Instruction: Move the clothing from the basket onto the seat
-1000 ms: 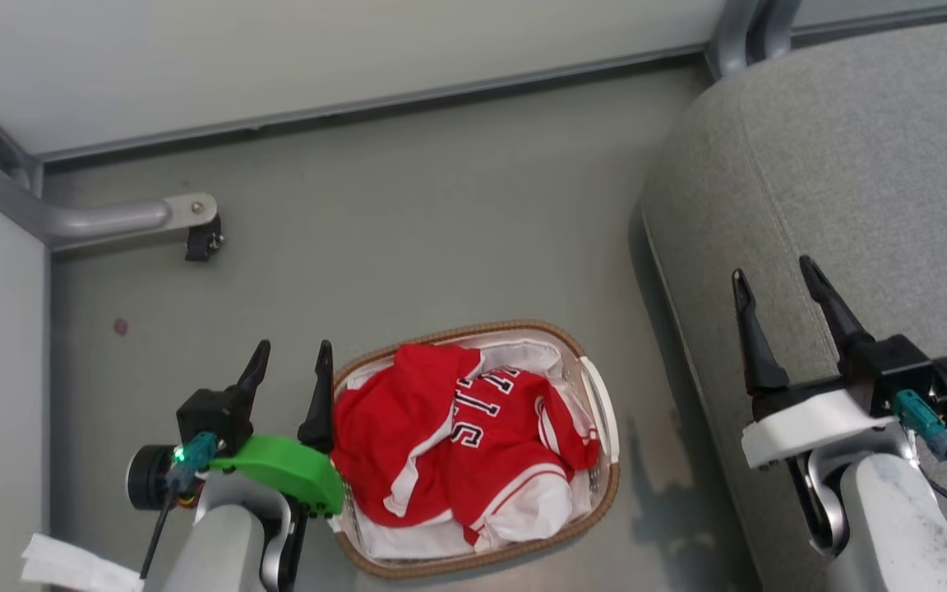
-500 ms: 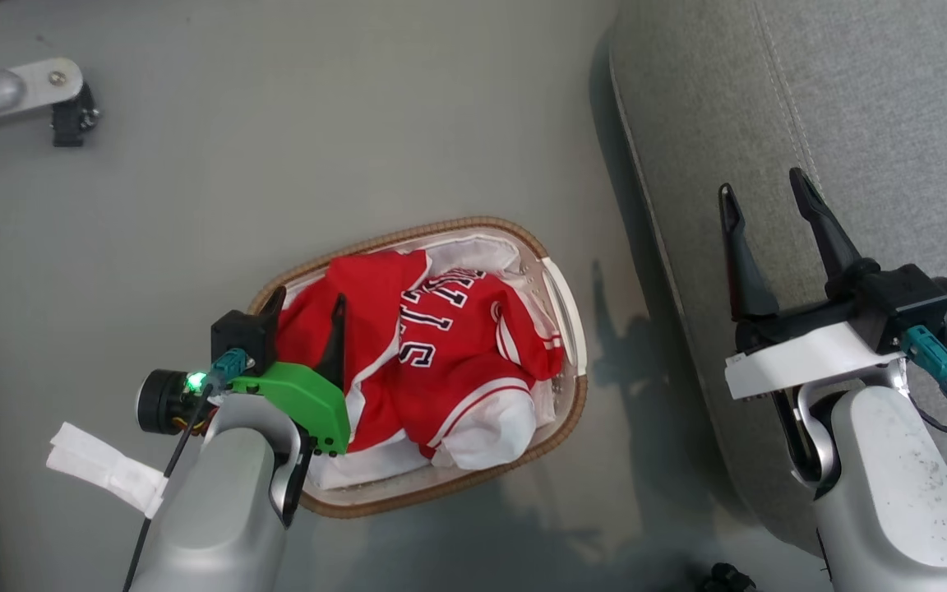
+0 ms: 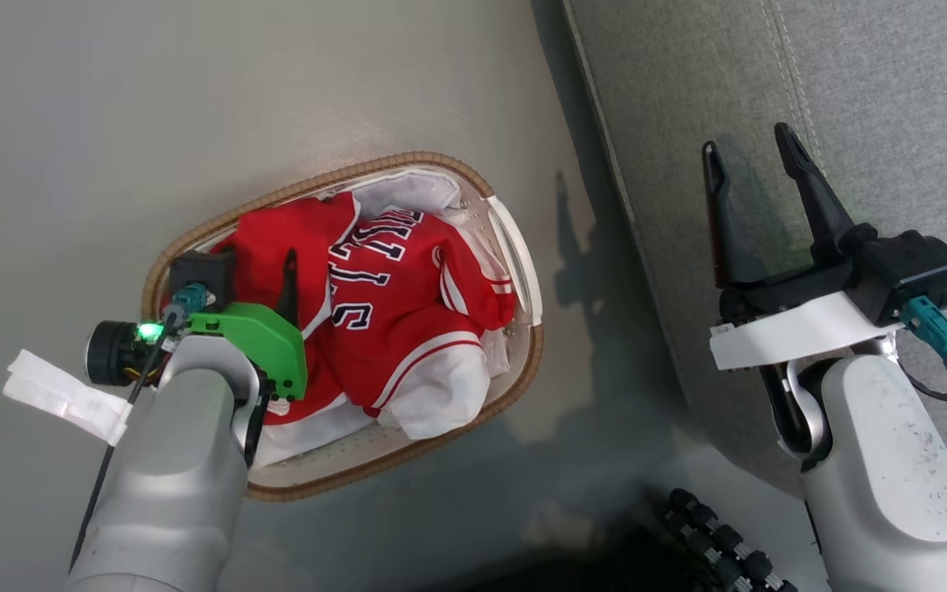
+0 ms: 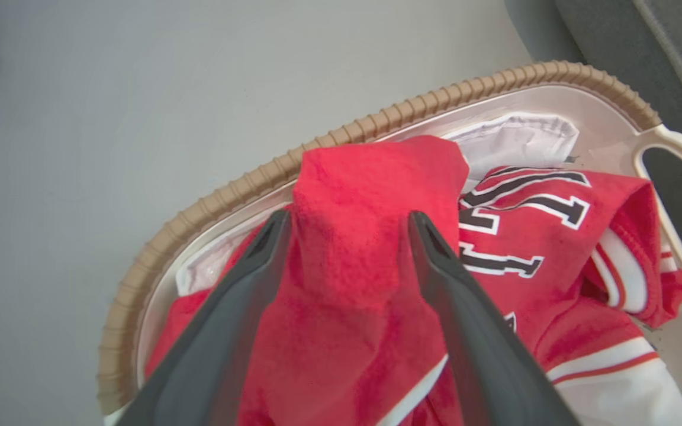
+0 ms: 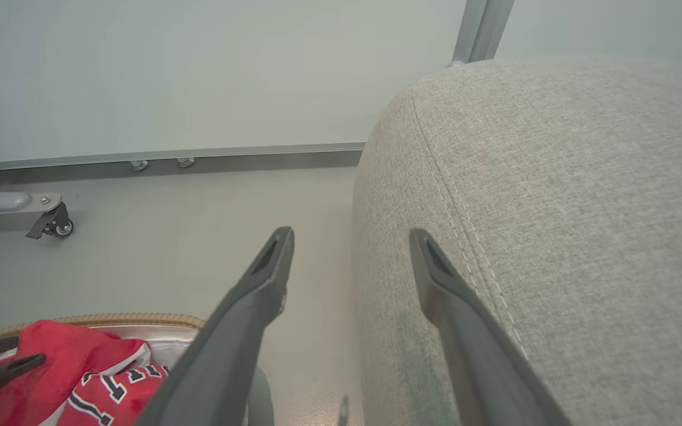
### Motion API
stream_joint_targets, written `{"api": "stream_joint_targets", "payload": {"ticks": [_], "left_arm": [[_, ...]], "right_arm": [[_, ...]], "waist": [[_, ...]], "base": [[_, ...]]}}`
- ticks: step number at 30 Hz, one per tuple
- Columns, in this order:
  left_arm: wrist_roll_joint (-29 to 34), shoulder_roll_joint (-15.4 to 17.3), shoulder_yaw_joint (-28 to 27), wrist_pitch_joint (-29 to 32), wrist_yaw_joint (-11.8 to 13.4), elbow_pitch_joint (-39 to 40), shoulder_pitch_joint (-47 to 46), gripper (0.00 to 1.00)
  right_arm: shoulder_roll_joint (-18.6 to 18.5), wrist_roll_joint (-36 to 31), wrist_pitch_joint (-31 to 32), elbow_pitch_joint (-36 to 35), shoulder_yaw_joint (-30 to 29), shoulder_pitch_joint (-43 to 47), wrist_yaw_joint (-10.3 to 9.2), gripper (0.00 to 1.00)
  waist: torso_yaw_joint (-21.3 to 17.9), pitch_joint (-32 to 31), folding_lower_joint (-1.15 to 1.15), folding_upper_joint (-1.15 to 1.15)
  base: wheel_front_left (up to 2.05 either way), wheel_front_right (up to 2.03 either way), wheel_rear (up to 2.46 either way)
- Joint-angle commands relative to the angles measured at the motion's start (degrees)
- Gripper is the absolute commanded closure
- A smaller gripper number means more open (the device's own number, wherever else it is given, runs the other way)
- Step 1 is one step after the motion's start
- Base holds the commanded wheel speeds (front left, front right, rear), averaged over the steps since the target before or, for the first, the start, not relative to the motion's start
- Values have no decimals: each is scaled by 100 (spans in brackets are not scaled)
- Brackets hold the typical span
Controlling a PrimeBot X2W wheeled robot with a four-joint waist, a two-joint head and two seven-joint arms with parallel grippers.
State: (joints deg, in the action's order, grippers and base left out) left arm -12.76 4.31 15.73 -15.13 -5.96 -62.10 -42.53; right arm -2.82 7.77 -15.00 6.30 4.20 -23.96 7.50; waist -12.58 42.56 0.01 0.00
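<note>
**Open left pincer straddles a red fold in the basket**

The clothing is two red sports garments heaped together. One is a jersey with white-edged navy lettering and a white hem. The other is a plainer red piece with a white stripe. Both lie in the basket, an oval white tub with a brown woven rim, on top of a white liner. The basket stands on the grey floor, just beside the grey woven seat. The left pincer is down in the basket with its jaws wide apart, and a raised fold of the red piece stands between its fingers. The right pincer hangs open over the seat's edge, holding nothing, well apart from the clothing.
</note>
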Motion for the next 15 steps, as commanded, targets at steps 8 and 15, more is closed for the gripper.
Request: {"api": "stream_joint_targets", "payload": {"ticks": [8, 15], "left_arm": [[-92, 137, -83, -1, 138, -303, -397, 0], [-38, 41, 184, 20, -45, -617, -490, 97]], "right_arm": [[-14, 93, -28, -38, 76, -99, -2, 0], [-14, 144, -28, -8, 124, -107, -2, 0]], "waist": [[-232, 321, -1, 0], [-270, 344, -1, 0]], "base": [[0, 0, 0], [0, 0, 0]]}}
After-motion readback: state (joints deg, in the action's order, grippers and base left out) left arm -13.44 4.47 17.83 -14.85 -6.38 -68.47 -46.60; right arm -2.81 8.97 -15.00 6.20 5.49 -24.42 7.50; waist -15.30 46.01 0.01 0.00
